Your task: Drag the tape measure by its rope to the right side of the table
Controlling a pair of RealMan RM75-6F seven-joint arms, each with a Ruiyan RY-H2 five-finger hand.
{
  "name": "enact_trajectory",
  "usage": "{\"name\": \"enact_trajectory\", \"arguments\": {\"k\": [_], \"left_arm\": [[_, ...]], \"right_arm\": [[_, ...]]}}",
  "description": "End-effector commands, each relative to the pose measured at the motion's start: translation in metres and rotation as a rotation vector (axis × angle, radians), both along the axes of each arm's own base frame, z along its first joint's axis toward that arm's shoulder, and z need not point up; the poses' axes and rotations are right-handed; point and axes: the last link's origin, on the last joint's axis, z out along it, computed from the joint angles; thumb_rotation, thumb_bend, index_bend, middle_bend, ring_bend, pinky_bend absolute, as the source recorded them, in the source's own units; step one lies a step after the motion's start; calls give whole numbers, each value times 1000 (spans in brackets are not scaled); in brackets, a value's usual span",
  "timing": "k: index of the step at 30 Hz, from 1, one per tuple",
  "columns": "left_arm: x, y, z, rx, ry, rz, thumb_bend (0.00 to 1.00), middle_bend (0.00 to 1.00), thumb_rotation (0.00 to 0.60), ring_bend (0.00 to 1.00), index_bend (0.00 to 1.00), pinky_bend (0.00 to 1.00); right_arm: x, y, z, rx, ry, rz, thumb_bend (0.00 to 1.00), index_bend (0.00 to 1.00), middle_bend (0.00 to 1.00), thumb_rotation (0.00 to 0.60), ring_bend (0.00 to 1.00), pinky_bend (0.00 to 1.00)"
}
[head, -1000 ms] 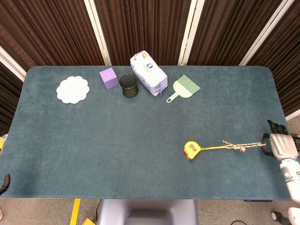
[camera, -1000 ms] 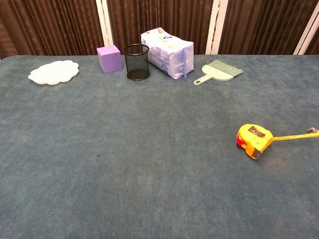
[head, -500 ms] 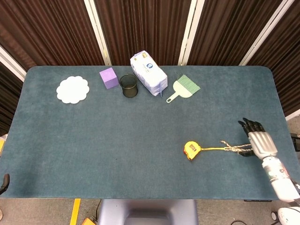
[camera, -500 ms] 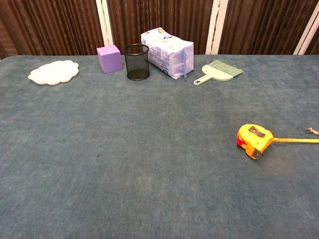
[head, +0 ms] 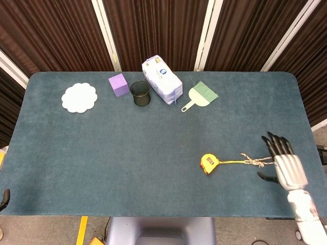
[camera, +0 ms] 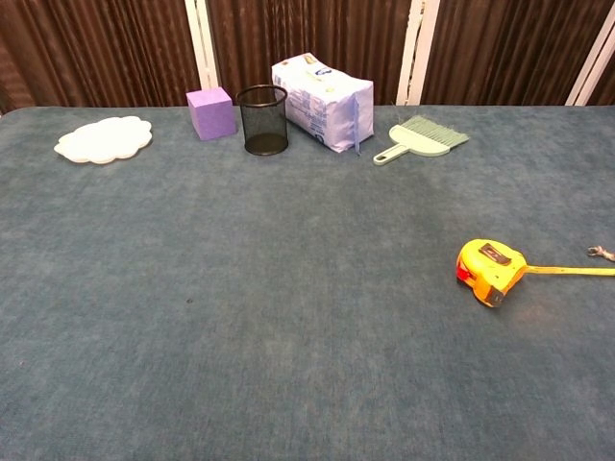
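The yellow tape measure (head: 208,163) (camera: 490,271) lies on the blue table, right of centre. Its yellow tape strip (camera: 572,271) runs right to a knotted rope (head: 255,162) lying slack on the cloth; the chest view shows only the rope's end (camera: 600,252). My right hand (head: 284,164) hovers just right of the rope's end with its fingers spread and nothing in them. It is visible only in the head view. The head view shows only a fingertip of my left hand, at its left edge.
Along the far edge stand a white doily (head: 79,97), a purple cube (head: 118,84), a black mesh cup (head: 140,93), a tissue pack (head: 162,80) and a green dustpan brush (head: 200,95). The table's right edge (head: 308,127) is close to my right hand.
One second ago my right hand held the rope taut near the right edge. It has since moved left, let the rope go slack on the table, and spread its fingers. The tape measure stayed put.
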Motion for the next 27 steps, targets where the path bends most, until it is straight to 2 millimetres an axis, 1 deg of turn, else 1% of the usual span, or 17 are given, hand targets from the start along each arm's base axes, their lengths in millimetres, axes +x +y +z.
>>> {"name": "enact_trajectory", "arguments": {"k": [1, 4, 7, 9, 13, 20, 27], "left_arm": [[0, 0, 0, -2, 0, -1, 466, 0, 600, 0, 38, 109], [1, 1, -1, -3, 2, -2, 467, 0, 600, 0, 38, 109], [1, 1, -2, -6, 3, -4, 468, 0, 600, 0, 38, 110], [2, 1, -2, -7, 7, -11, 467, 0, 600, 0, 38, 110], [2, 2, -2, -13, 11, -26, 467, 0, 600, 0, 39, 108], [3, 4, -6, -48, 16, -40, 467, 0, 600, 0, 38, 104], [6, 12, -23, -88, 46, -67, 467, 0, 600, 0, 43, 102]], "right_arm": [[-13, 26, 14, -68, 20, -46, 114, 155, 1, 600, 0, 0], [-23, 33, 20, -107, 0, -59, 114, 177, 20, 600, 1, 0], [-25, 31, 21, -99, -1, -63, 116, 191, 30, 600, 2, 0], [-27, 31, 17, -86, 16, -73, 119, 191, 31, 600, 2, 0], [-24, 31, 10, -62, 33, -95, 122, 180, 31, 600, 2, 0], [-19, 34, 7, -47, 46, -109, 121, 162, 31, 600, 2, 0], [-18, 32, 2, -33, 49, -95, 122, 166, 31, 600, 3, 0]]}}
